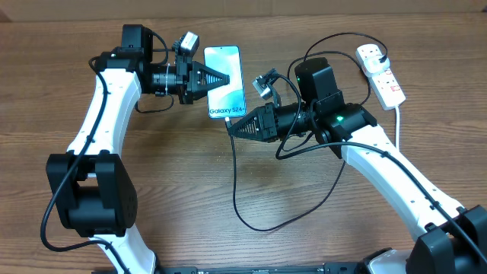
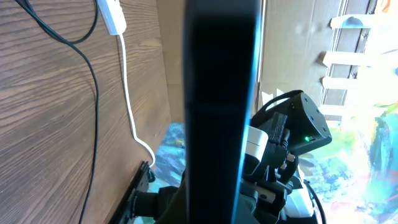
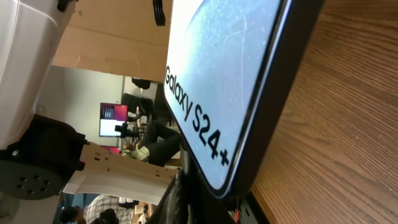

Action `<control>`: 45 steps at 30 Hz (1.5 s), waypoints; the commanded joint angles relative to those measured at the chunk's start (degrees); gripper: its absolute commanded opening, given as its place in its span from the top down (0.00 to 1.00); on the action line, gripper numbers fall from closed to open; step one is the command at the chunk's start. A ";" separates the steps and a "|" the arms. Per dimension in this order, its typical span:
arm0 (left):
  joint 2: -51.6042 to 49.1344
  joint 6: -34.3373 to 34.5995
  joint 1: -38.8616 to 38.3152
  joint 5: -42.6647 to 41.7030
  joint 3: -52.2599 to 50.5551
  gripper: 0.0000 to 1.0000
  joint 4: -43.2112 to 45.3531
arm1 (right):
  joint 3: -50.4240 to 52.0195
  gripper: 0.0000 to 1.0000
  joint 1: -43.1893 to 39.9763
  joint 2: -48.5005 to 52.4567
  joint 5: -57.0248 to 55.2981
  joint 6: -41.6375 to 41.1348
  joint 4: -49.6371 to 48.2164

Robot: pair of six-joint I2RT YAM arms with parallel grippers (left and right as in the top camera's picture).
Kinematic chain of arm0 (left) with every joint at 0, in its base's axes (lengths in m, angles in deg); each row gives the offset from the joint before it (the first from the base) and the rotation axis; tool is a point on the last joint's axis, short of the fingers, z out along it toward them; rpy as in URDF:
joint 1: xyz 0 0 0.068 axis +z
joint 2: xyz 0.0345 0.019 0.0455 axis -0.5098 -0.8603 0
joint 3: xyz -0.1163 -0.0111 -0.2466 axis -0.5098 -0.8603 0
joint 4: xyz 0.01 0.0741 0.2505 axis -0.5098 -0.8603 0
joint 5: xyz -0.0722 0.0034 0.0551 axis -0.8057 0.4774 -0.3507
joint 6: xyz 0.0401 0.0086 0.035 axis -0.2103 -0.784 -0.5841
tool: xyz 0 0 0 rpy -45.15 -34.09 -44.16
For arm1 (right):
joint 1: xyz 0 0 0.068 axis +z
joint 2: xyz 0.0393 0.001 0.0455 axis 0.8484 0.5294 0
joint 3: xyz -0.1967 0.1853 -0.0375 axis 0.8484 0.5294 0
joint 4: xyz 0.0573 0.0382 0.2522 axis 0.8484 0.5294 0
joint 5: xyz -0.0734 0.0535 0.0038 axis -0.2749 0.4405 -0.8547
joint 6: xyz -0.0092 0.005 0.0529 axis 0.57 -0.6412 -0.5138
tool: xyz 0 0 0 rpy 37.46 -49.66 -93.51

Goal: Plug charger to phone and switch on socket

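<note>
– While the left gripper (image 1: pixel 221 79) pinches the phone (image 1: pixel 228 95) by its left edge at the upper middle of the table (image 1: pixel 190 190), where does the other one stand?

– Just beside the phone's lower end. The right gripper (image 1: pixel 233 128) points at it with fingers drawn to a point. It seems to clamp the connector end of the charger (image 1: pixel 233 175), though the tip is lost in shadow in the right wrist view.

– What crowds the scene?

– Cable, mostly. The black line drops from that gripper, loops wide across the wood and vanishes beneath the right arm (image 1: pixel 396 171). A black line also arcs over to a dark plug (image 1: pixel 378 55) seated in the far outlet of the socket (image 1: pixel 382 73), which lies at the table's upper right. Its thick white cord (image 1: pixel 399 122) trails down along the right side.

– Anything blocking the cameras?

– The phone itself. It stands edge-on in the left wrist view, a dark bar across the middle, with the right arm behind it. The right wrist view has in its upper middle the pale blue screen reading "Galaxy S24+".
</note>
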 commanded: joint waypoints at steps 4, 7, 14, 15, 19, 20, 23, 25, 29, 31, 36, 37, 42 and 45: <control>-0.28 0.42 0.31 -3.30 0.50 0.96 -0.02 | -0.28 0.96 -0.50 -0.63 -2.43 -0.20 -0.13; -0.28 0.42 0.31 -3.30 0.50 0.96 -0.02 | -0.28 0.96 -0.50 -0.63 -2.54 -0.20 -0.13; -0.28 0.39 0.28 -3.28 0.50 0.96 -0.02 | -0.28 0.96 -0.50 -0.63 -2.54 -0.39 -0.70; -0.28 0.39 0.28 -3.26 0.50 0.96 0.00 | -0.28 0.96 -0.50 -0.63 -2.56 -1.55 -1.25; -0.28 0.39 0.28 -3.26 0.50 0.96 -0.02 | -0.28 0.96 -0.50 -0.63 -2.54 -5.25 -3.91; -0.28 0.39 0.28 -3.26 0.50 0.96 -0.02 | -0.28 0.96 -0.50 -0.63 -2.58 -6.14 -4.48; -0.28 0.39 0.28 -3.26 0.50 0.96 0.00 | -0.28 0.96 -0.50 -0.63 -3.26 -7.80 -5.38; -0.28 0.39 0.28 -3.26 0.50 0.96 0.00 | -0.28 0.96 -0.50 -0.63 -4.61 -8.94 -5.29; -0.28 0.39 0.28 -3.23 0.50 0.96 0.00 | -0.28 0.96 -0.44 -0.63 -5.16 -9.25 -5.33; -0.28 0.39 0.28 -3.23 0.50 0.96 0.00 | -0.28 0.96 -0.44 -0.63 -5.16 -9.25 -5.33; -0.28 1.51 0.20 -3.23 0.50 0.96 0.00 | -0.28 0.96 -0.37 -0.63 -7.34 -11.15 -5.60; -0.28 2.14 0.20 -3.23 0.50 0.96 0.00 | -0.28 0.96 -0.35 -0.63 -7.76 -11.15 -5.75; -0.28 5.38 0.20 -3.21 0.50 0.96 -0.02 | -0.28 0.96 -0.33 -0.63 -11.26 -11.13 -5.79; -0.28 7.19 0.20 -3.13 0.50 0.96 -0.02 | -0.28 0.96 0.04 -0.63 -12.07 -11.10 -6.25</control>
